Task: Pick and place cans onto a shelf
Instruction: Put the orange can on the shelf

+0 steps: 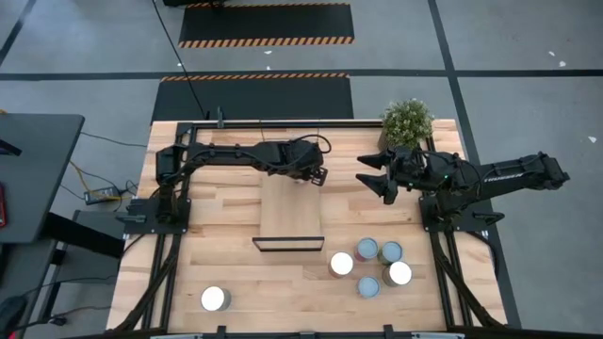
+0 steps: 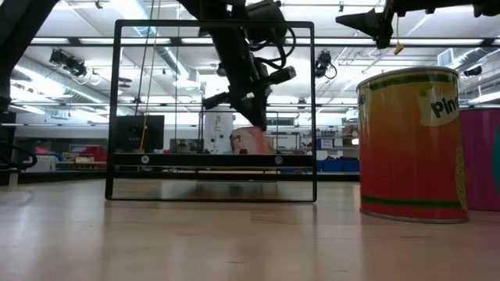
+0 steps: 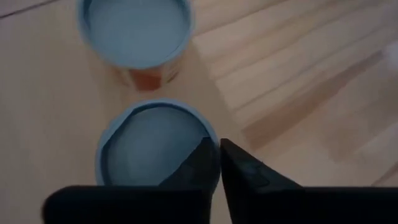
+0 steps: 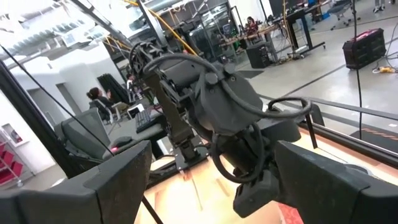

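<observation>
Two pale-blue-topped cans stand upright on the light-wood shelf (image 1: 290,215), at its far end: one farther off (image 3: 135,31) and one right under my left gripper (image 3: 219,163). That gripper (image 1: 311,176) points steeply down, its fingers closed at the nearer can's (image 3: 152,149) edge. In the low view the can (image 2: 250,142) shows behind the shelf's black wire frame (image 2: 215,199). My right gripper (image 1: 377,179) hovers open to the shelf's right and holds nothing. Several more cans (image 1: 377,266) stand at the near right, and one (image 1: 215,298) stands at the near left. My left gripper has the nearer can's rim (image 3: 213,142) between its fingertips, one finger (image 3: 199,163) over the lid and the other (image 3: 239,168) outside the wall. The fingers come from above, slanting down. The can stands upright with its base on the shelf.
A potted plant (image 1: 407,121) stands at the table's far right corner. In the low view an orange can (image 2: 410,144) looms close, with a magenta one (image 2: 480,156) beside it. The right wrist view looks across at my left arm (image 4: 211,118) and at people at desks beyond the table.
</observation>
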{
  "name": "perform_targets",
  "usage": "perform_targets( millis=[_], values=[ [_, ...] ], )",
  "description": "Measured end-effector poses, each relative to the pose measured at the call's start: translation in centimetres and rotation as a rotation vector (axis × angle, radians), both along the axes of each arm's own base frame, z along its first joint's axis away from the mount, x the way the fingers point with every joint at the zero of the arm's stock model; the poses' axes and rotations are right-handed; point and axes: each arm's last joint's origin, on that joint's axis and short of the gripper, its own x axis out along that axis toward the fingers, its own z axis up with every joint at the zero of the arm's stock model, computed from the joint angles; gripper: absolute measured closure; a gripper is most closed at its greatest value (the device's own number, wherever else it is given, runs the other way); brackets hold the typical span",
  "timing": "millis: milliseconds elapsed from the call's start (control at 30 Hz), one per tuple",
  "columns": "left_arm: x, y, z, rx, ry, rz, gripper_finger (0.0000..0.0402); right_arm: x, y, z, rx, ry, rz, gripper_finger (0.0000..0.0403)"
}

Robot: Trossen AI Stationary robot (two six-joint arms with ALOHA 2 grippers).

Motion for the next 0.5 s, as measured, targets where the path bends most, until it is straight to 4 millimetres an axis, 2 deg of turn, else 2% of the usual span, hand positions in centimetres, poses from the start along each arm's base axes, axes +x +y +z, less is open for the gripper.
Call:
perform_targets(
  millis=[267, 333, 400, 500],
  values=[
    [0.2, 0.0, 0.2, 0.032, -0.001, -0.06, 0.023, 0.0, 0.1, 0.0, -0.007, 0.006, 0.01, 0.0054],
    [0.2, 0.0, 0.3, 0.041, 0.006, -0.127, 0.0199, 0.0, 0.1, -0.1, -0.007, 0.013, 0.011, 0.0054],
    [-0.1, -0.1, 0.9, 0.072, 0.034, -0.202, 0.0179, 0.0, 0.2, -0.3, -0.008, 0.033, 0.012, 0.0054],
    [-1.2, -0.3, 2.3, 0.102, 0.074, -0.261, 0.0169, 0.1, 0.2, -0.9, -0.012, 0.088, 0.016, 0.0054]
  ],
)
